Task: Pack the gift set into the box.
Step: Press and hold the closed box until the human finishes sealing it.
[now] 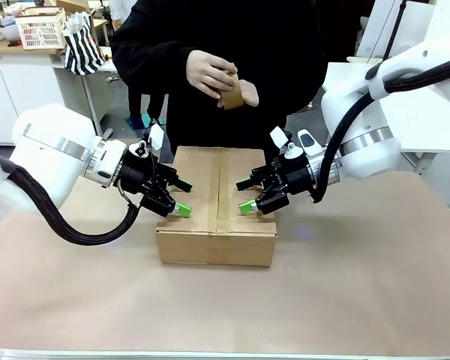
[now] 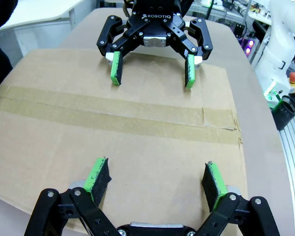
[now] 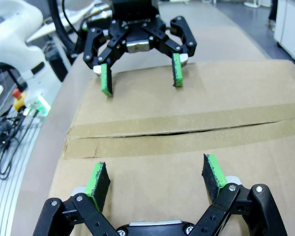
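Observation:
The box (image 1: 217,217) sits shut at the table's middle, its flaps folded flat with brown tape (image 2: 113,115) along the centre seam. In the right wrist view a thin dark slit (image 3: 172,132) shows along that seam. My left gripper (image 1: 183,195) is open, its green pads (image 2: 99,174) resting on or just above the left half of the lid. My right gripper (image 1: 246,194) faces it, open over the right half, with its fingertips (image 3: 212,172) spread wide. Neither holds anything. The gift set is out of view. The person's hands hold a short strip of brown tape above the box's far edge.
Brown paper (image 1: 360,285) covers the table, with free room in front of the box and to both sides. The person in black (image 1: 210,45) stands close behind the box. A white lattice basket (image 1: 39,30) and a striped bag (image 1: 82,45) sit far back left.

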You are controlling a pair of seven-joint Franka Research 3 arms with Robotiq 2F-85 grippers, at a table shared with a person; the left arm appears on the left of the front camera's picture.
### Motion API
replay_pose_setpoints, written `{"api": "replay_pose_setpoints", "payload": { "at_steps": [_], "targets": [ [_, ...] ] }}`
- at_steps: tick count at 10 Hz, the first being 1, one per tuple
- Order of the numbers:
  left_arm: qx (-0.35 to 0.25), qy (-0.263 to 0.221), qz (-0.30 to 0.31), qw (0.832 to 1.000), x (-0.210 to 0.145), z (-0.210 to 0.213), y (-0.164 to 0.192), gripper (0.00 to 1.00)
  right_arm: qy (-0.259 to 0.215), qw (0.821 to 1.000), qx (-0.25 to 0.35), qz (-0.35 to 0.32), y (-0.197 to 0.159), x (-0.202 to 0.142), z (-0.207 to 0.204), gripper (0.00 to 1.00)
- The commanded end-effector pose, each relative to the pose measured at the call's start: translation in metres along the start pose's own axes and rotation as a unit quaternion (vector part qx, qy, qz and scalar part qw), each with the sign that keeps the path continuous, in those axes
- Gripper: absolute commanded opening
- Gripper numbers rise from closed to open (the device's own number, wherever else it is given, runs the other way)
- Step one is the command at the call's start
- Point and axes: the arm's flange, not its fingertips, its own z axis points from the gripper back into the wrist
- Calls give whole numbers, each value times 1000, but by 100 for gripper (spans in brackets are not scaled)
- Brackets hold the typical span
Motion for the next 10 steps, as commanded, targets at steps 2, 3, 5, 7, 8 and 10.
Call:
{"api": "replay_pose_setpoints", "payload": {
  "at_steps": [2,3,5,7,8,10],
  "targets": [
    [-2,3,-1,1000,-2,0,-1,100,2,1000,-1,-2,0,-2,-1,100],
    [-2,3,-1,1000,-2,0,-1,100,2,1000,-1,-2,0,-2,-1,100],
    [-2,3,-1,1000,-2,0,-1,100,2,1000,-1,-2,0,-2,-1,100],
    [-2,3,-1,1000,-2,0,-1,100,2,1000,-1,-2,0,-2,-1,100],
    [-2,3,-1,1000,-2,0,-1,100,2,1000,-1,-2,0,-2,-1,100],
    [-2,3,-1,1000,-2,0,-1,100,2,1000,-1,-2,0,-2,-1,100]
  ]
}}
